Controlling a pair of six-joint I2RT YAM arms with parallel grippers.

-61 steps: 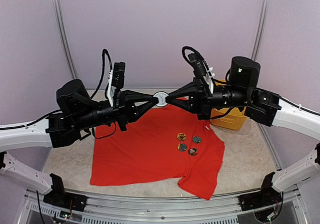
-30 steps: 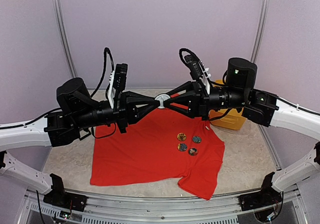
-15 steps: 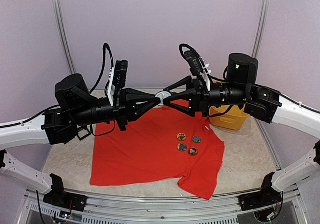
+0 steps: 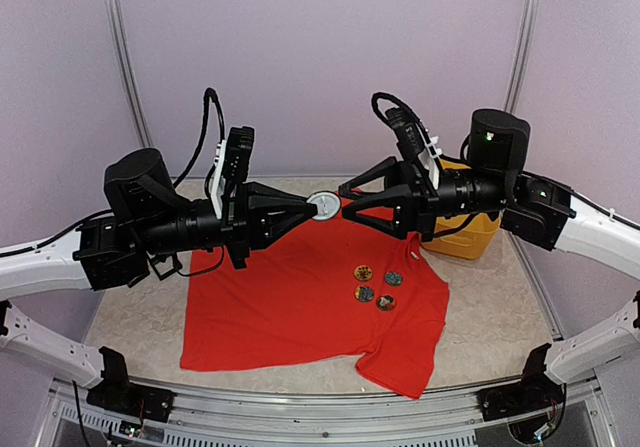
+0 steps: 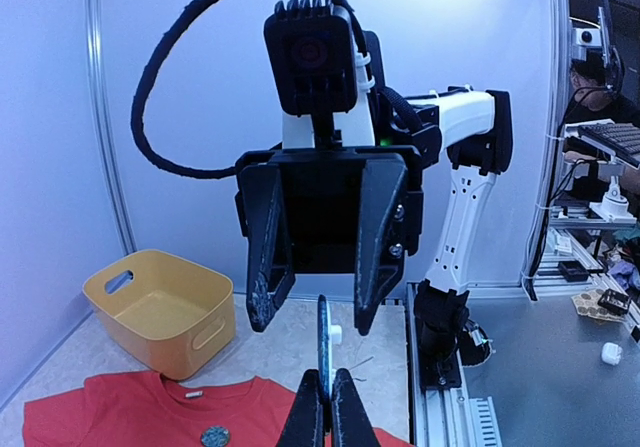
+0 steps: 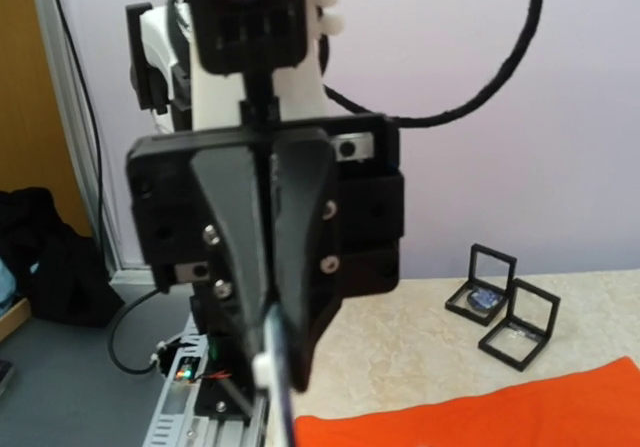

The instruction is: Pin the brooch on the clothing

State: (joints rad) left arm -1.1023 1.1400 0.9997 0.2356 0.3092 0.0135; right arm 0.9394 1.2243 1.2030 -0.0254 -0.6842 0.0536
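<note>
From where I am standing, the red T-shirt is lying spread flat on a pale speckled table, its collar turned to the right. Four round badges are sitting in a tight cluster on the right half of the T-shirt. A yellow basket is resting on the table just beyond the T-shirt's right shoulder, and in the right wrist view two small black display frames are lying off the T-shirt's far edge.

Both arms are reaching in level above the T-shirt's far side, tip to tip. The left gripper is pressing its fingers together on the brooch, a small round disc that is showing edge-on in the left wrist view. The right gripper is facing it with its fingers spread apart, their tips just beside the brooch and not touching it.

Plain lilac walls are closing in the space behind the T-shirt, with silver metal posts running up at either side.
</note>
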